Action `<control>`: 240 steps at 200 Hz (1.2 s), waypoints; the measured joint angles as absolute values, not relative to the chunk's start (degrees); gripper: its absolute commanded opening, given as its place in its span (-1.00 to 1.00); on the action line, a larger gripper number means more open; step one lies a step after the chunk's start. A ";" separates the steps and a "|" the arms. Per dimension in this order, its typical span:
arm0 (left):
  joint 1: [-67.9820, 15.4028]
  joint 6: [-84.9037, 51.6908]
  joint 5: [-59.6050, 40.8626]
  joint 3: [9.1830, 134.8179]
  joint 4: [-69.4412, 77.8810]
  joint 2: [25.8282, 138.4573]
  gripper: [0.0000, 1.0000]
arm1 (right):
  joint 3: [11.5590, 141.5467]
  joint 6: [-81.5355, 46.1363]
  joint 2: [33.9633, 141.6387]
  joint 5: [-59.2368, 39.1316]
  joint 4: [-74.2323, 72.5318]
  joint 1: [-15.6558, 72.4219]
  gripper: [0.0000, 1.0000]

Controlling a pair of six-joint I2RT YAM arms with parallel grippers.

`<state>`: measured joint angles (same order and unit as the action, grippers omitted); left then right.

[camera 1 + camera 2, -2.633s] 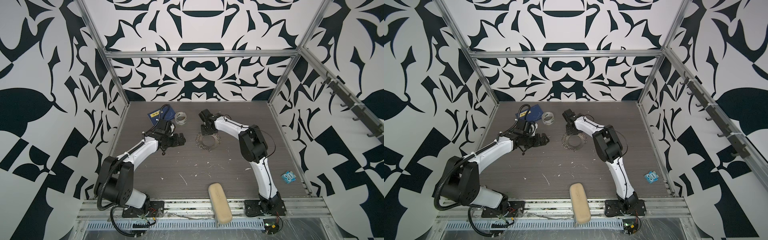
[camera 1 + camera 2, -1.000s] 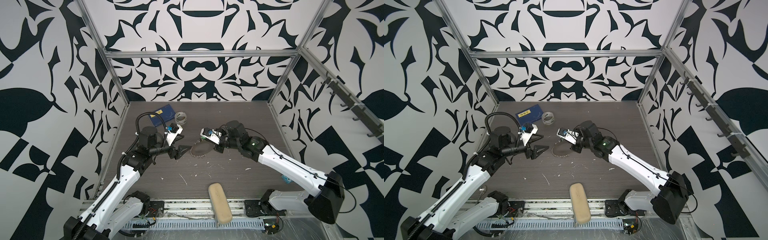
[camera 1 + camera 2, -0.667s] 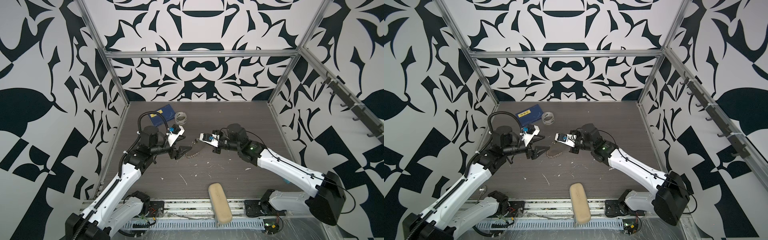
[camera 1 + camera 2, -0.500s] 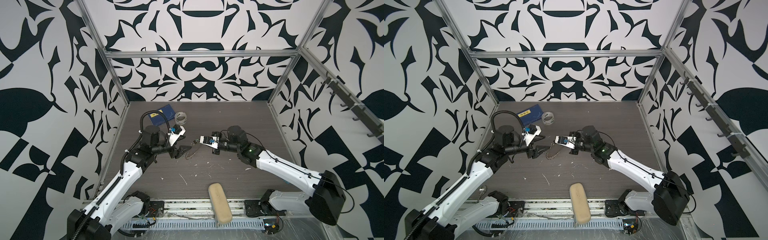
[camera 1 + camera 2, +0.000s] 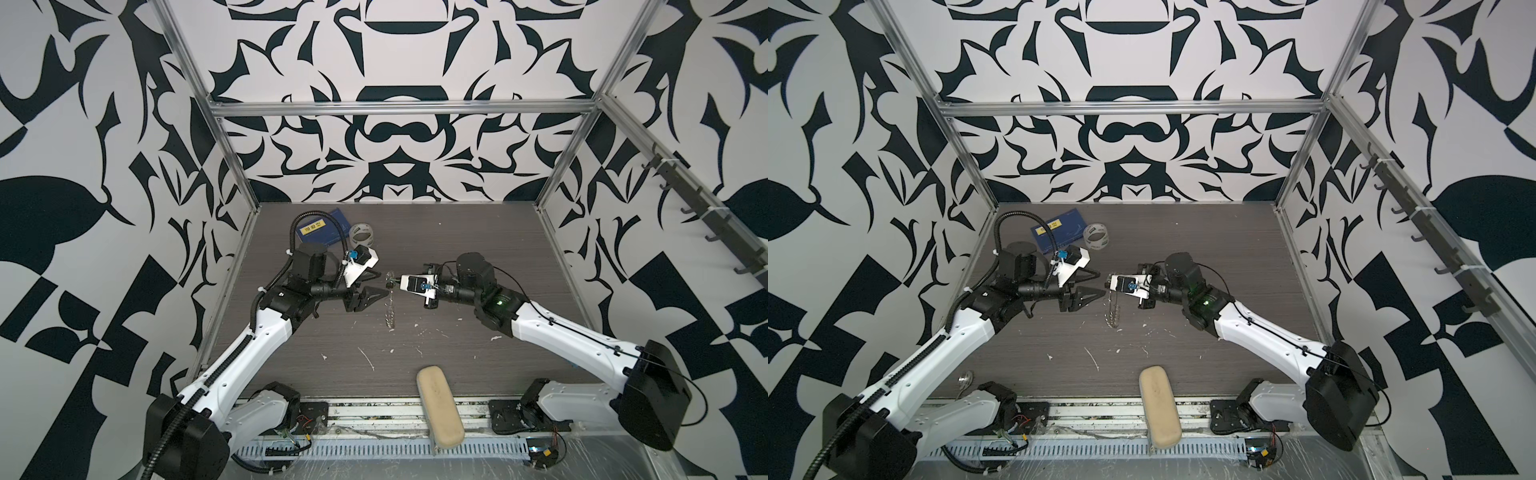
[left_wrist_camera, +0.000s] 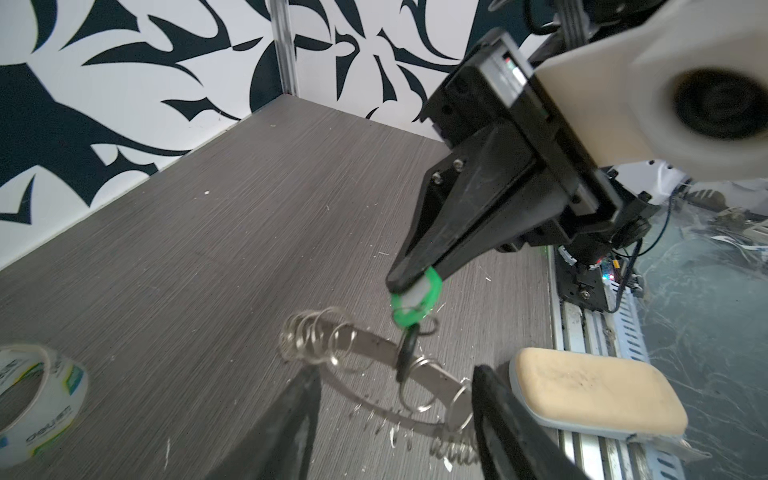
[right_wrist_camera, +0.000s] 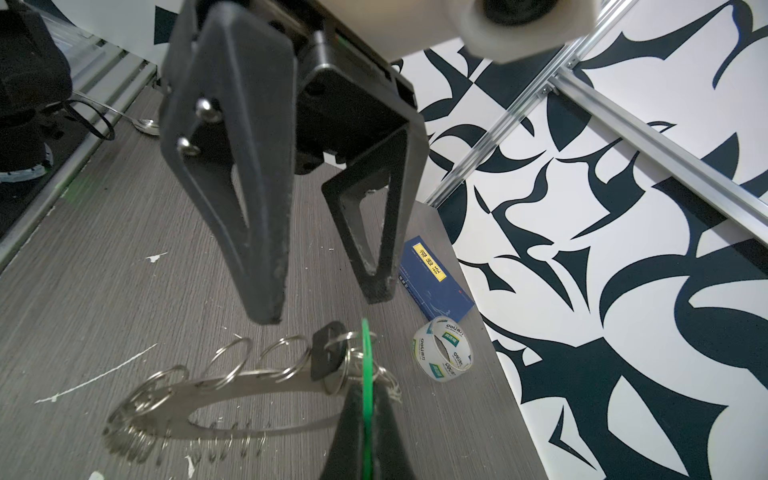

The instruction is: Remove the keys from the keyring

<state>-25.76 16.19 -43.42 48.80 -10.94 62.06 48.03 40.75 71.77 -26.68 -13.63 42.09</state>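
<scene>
Left wrist view: the keys (image 6: 415, 301), a single green tag with a white patch, hang in the air above the table (image 6: 187, 249), pinched at the tip of the right gripper (image 6: 409, 286). A dark bit (image 6: 407, 345) under the tag links it to the keyring (image 6: 365, 347), which dangles from it edge-on and tilted. In both top views the keyring hangs between the two grippers; whether its low end touches the table I cannot tell.

The step in hand looks like bracing the ring so the tag can be worked off. To do it well, the left gripper (image 7: 322, 305) should straddle the flat metal band itself, close beside the dark link. It should avoid the loose wire loops (image 7: 232, 357), which would likely slide and give no hold. With the band clamped firmly, the tag can be drawn away along its link without twisting the whole ring.

The right jaws are pressed together on the green tag, whose thin edge shows between them in the right wrist view. The left jaws stand partly spread and hold nothing; their tips sit just short of the ring, touching nothing that I can see.
</scene>
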 measured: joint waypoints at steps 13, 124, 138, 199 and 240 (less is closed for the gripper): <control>-26.48 15.77 -44.45 48.86 -10.94 62.06 0.16 | 48.47 40.77 72.34 -26.04 -13.72 42.09 -1.00; -28.97 11.81 -46.35 48.97 -13.80 60.34 -0.22 | 49.54 39.70 74.32 -21.47 -18.48 42.09 -1.00; -29.02 13.02 -43.24 48.97 -14.92 58.78 -0.29 | 49.54 39.11 74.30 -21.65 -19.11 42.09 -1.00; -29.02 16.53 -32.05 48.97 -15.18 54.37 -0.33 | 49.54 36.73 74.28 -22.31 -19.57 42.09 -1.00; -30.24 17.04 -30.35 48.77 -12.71 54.48 -0.49 | 49.54 35.64 74.28 -22.70 -19.57 42.09 -1.00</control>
